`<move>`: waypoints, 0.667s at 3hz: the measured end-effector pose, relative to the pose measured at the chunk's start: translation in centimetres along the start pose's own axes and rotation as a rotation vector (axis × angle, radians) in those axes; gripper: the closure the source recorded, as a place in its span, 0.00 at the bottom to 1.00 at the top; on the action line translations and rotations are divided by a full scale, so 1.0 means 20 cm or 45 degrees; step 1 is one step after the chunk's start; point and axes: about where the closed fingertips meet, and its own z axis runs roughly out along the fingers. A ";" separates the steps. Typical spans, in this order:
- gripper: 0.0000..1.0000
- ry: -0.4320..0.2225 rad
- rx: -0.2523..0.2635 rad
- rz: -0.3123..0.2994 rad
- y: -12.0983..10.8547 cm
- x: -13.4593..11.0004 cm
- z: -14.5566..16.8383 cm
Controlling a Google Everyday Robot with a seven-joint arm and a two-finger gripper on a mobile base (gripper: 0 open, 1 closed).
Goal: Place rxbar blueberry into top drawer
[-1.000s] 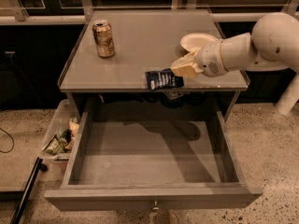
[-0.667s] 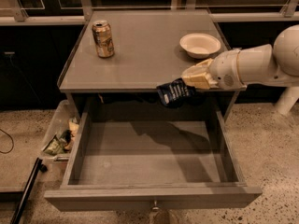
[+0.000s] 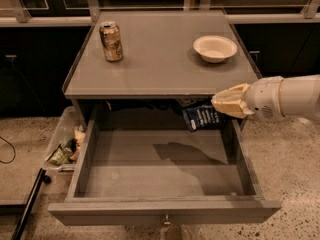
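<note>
The rxbar blueberry (image 3: 202, 117), a flat dark navy bar with white lettering, hangs tilted in my gripper (image 3: 220, 107) over the back right part of the top drawer. The gripper is shut on the bar's right end and comes in from the right on a white arm (image 3: 285, 98). The top drawer (image 3: 162, 211) is pulled fully open; its grey wooden floor is bare and a small metal knob (image 3: 165, 220) sits at the centre of its front panel. The bar is held just below the tabletop's front edge, above the drawer floor.
A gold drink can (image 3: 111, 41) and a white bowl (image 3: 215, 48) stand on the grey tabletop (image 3: 160, 69). A clear plastic bin (image 3: 64, 145) with wrappers sits on the floor left of the drawer. A dark pole (image 3: 30, 204) lies at lower left.
The gripper has moved forward off the tabletop and down with the bar, from over the table's front right edge to over the open drawer's back right.
</note>
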 end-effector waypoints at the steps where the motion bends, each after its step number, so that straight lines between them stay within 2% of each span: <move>1: 1.00 0.000 0.000 -0.001 0.00 0.00 0.00; 2: 1.00 0.063 0.000 0.007 0.07 0.10 0.08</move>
